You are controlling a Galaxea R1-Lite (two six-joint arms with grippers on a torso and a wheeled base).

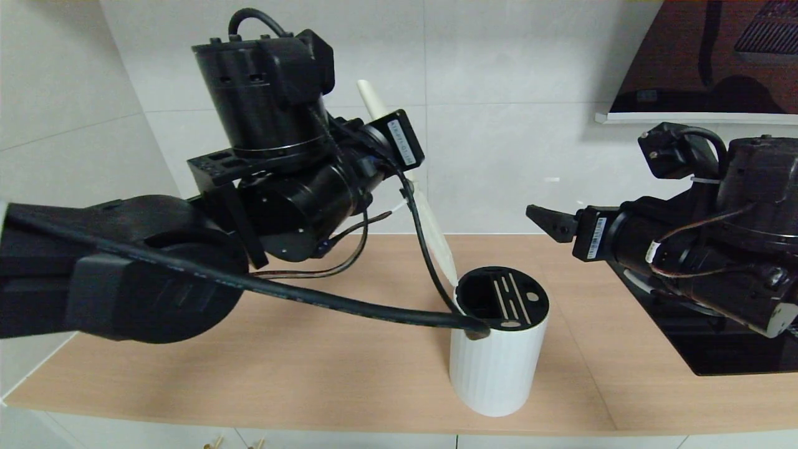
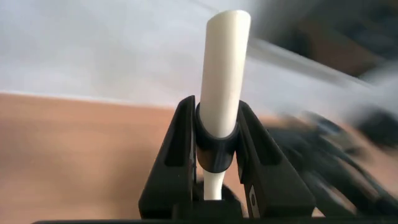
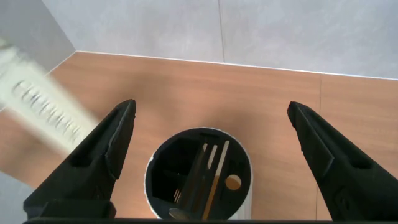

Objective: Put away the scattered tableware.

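Head view: my left gripper (image 1: pixel 399 146) is raised above the counter (image 1: pixel 312 368), clamped on a cream utensil (image 1: pixel 373 100). The handle end sticks up above the fingers. The broader end slants down below them to the near rim of the white holder (image 1: pixel 499 368); I can't tell whether its tip is inside. The holder stands upright on the counter, below and slightly to the right of that gripper. My right gripper (image 1: pixel 545 222) hangs to the holder's right and higher, well apart from it, and points toward the left gripper. A black cooktop (image 1: pixel 717 349) lies under the right arm.

Left wrist view: the left gripper (image 2: pixel 216 124) is clenched on the utensil (image 2: pixel 227 56). Both dark fingers (image 2: pixel 180 143) press against the round handle, which runs straight out past the tips, with the counter (image 2: pixel 62 143) beyond.

Right wrist view: the right gripper (image 3: pixel 210 106) is released, its jaws spread wide and holding nothing. The holder (image 3: pixel 149 182) sits beneath the gap between them, and its dark top faces me. A few slim pale pieces (image 3: pixel 211 168) stand in its slots (I can't tell what they are). The utensil (image 3: pixel 37 93) shows as a blurred perforated strip beyond one finger, off to the holder's side, above the counter (image 3: pixel 267 93)
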